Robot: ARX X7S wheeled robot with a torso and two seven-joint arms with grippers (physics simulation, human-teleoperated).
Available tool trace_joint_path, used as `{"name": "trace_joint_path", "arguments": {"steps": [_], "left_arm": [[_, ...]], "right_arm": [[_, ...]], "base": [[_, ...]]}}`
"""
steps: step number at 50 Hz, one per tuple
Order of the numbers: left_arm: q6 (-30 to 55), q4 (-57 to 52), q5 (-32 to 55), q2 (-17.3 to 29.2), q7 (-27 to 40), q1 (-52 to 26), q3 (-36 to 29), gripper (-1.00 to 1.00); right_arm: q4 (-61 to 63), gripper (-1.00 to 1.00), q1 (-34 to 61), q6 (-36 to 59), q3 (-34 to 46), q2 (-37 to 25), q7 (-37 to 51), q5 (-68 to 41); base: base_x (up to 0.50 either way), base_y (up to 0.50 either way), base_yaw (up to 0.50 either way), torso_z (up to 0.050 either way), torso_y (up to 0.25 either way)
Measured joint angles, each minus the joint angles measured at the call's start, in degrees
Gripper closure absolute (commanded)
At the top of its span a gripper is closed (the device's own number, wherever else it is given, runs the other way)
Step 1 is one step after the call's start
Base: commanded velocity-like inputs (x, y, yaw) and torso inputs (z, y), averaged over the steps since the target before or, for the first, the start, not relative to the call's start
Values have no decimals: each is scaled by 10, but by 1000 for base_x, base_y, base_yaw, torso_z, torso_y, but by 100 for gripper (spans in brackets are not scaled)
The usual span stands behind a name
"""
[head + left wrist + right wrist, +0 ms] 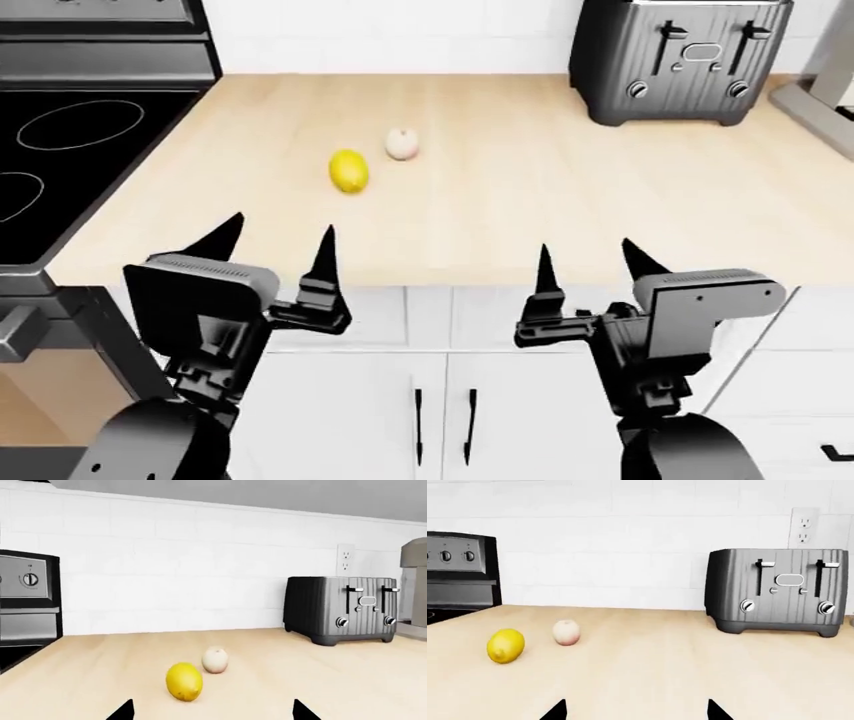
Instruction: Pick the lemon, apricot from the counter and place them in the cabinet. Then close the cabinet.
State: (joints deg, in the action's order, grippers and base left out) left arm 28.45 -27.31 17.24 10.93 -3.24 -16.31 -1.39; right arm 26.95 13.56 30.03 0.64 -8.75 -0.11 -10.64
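Observation:
A bright yellow lemon [348, 170] lies on the beige counter [534, 200], with the pale apricot [403, 144] just behind it to the right. Both fruits also show in the left wrist view, lemon [184, 681] and apricot [215, 659], and in the right wrist view, lemon [506, 645] and apricot [566, 632]. My left gripper [274, 245] hovers open at the counter's front edge, short of the lemon. My right gripper [587, 262] is open too, further right, with nothing between its fingers. The cabinet meant for the fruit is out of view.
A black toaster [681, 60] stands at the back right of the counter. A black stovetop [67, 150] borders the counter on the left. White cupboard doors [441, 410] sit below the counter front. A white tiled wall [200, 570] with an outlet [345, 559] backs the counter.

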Motion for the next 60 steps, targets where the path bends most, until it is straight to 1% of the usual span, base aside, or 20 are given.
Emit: {"name": "trace_joint_path", "arguments": {"steps": [11, 16, 20, 35, 51, 56, 60], "left_arm": [[145, -78, 87, 43, -7, -87, 34, -100], [193, -100, 116, 56, -4, -121, 47, -100], [222, -114, 136, 63, -3, -142, 55, -100], [273, -143, 171, 84, 2, -176, 70, -100], [318, -155, 185, 104, 16, -209, 64, -100], [339, -158, 188, 110, 25, -224, 61, -100], [355, -163, 189, 115, 32, -234, 56, -100]], "right_arm": [[81, -100, 80, 120, -41, -29, -19, -73], [105, -100, 108, 163, -62, -39, -26, -104], [121, -100, 129, 193, -76, -48, -29, -124], [160, -100, 176, 262, -107, -73, -38, -180], [179, -100, 215, 316, -137, -87, -37, -228], [180, -100, 228, 336, -149, -86, -32, -244], [178, -100, 240, 354, -164, -84, -25, -258]], "base": [[462, 92, 0, 50, 0], [470, 125, 0, 50, 0], [421, 424, 0, 50, 0], [288, 497, 0, 43, 0], [274, 489, 0, 2, 0], [223, 44, 0, 0, 0], [30, -436, 0, 0, 0]]}}
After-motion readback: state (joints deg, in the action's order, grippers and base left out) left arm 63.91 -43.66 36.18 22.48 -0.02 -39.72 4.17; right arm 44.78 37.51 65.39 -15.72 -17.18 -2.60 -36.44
